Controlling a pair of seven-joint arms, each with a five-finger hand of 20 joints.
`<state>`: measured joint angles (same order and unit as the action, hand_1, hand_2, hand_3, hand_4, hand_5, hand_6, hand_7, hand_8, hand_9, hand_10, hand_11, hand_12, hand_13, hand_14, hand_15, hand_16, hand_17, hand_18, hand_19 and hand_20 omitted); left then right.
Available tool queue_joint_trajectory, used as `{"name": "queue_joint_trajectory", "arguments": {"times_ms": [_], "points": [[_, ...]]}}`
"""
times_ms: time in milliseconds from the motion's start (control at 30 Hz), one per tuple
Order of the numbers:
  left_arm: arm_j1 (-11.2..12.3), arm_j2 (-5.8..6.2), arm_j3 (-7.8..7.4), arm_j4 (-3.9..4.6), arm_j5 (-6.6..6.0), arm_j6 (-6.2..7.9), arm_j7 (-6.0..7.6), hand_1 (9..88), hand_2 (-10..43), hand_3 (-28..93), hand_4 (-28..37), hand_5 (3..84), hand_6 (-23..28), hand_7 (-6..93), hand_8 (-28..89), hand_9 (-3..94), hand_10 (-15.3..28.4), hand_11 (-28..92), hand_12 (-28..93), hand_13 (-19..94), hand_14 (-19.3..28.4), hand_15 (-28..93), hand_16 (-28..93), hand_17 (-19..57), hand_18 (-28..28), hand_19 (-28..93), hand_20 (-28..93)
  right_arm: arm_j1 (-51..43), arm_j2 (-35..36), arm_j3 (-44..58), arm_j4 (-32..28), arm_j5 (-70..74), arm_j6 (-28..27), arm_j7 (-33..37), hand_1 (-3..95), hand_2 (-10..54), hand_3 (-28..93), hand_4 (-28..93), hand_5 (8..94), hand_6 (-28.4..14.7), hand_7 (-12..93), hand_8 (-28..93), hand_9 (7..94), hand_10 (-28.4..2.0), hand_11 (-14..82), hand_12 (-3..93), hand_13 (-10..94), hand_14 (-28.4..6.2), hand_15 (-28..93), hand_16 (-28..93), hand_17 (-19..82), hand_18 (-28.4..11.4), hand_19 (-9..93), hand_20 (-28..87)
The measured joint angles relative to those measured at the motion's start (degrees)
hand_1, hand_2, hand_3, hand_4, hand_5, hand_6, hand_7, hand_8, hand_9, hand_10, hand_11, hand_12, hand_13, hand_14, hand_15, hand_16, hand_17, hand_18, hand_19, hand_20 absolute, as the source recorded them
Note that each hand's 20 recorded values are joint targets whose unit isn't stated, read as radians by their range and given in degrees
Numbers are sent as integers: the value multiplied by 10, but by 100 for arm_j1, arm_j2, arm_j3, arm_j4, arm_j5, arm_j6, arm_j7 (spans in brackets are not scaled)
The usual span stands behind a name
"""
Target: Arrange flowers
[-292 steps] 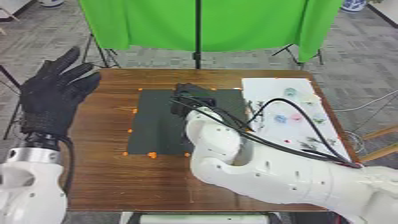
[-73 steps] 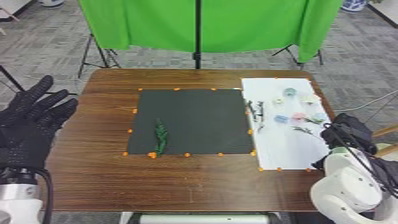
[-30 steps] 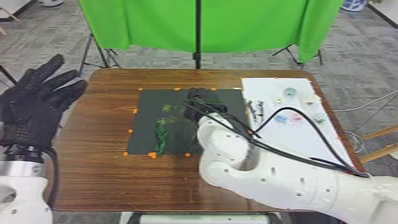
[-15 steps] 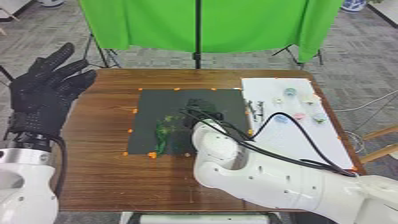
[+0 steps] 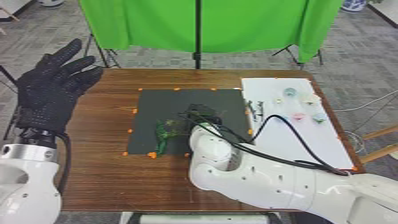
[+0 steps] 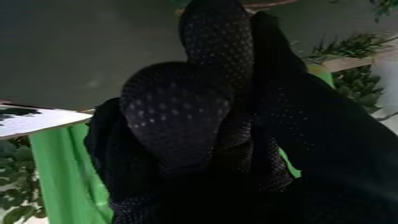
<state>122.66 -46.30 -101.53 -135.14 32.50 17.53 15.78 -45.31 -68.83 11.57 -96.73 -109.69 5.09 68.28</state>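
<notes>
- Foliage-laying, probably; green sprig (image 5: 162,142) lay toward worktop's (image 5: 98,180) left edge.
- Right hand (image 5: 203,112) was over dark mat (image 5: 155,107); couldn't tell its grip.
- Left hand (image 5: 51,97) was open, empty.
- Next move needed clearance beside sprig.

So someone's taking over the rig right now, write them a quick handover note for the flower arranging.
Left robot hand: raised off the table's left side, open, holding nothing.
Right robot hand: over the dark mat; can't tell whether it holds anything.
Done: a dark green sprig lies on the mat's left part, with finer greenery by it.
Left: probably the blossoms on the white sheet, including a pink one, a blue one and a pale one, plus the dark stems at its left edge.
</notes>
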Motion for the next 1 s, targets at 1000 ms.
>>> {"name": "queue_joint_trajectory", "arguments": {"times_ms": [1000], "points": [[152,-6,-124,-13,29,-14,-56,207,92,770,-283,352,94,125,-88,299,197,266,104,239,272,515,-101,-66,238,638,74,-26,37,-1,-281,304,-164,66,393,-68,727,-247,817,-44,202,-13,937,-117,301,190,913,-55,556,197,616,-161,932,365]]}}
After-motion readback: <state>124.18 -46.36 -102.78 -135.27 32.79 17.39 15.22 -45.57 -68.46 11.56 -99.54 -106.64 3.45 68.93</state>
